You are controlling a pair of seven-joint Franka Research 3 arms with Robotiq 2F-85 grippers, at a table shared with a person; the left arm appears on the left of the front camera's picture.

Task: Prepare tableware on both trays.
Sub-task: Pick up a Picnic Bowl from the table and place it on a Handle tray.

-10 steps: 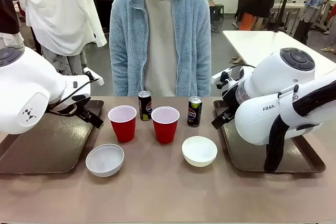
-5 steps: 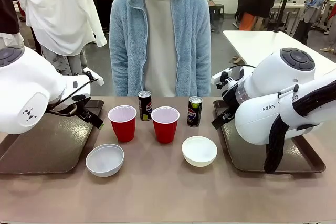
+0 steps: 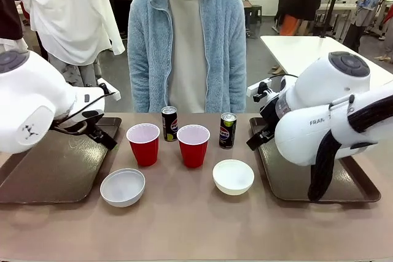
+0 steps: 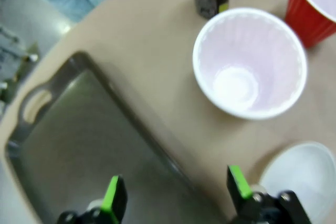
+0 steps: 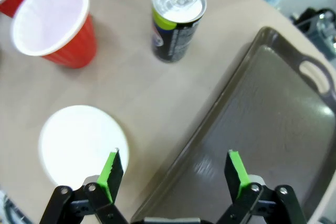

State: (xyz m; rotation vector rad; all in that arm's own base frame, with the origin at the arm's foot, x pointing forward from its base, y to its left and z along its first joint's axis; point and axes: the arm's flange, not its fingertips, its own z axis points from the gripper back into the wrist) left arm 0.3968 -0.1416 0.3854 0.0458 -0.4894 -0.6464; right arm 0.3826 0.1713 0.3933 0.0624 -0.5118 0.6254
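Slightly — left arm shifted, right arm shifted too, red cups unmoved

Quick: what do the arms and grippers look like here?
Both the left arm and right arm: glossy white rounded shells, grey round joint caps, black cable bundles; partial dark lettering on the right. The left gripper and right gripper: black, two-finger, green pads.
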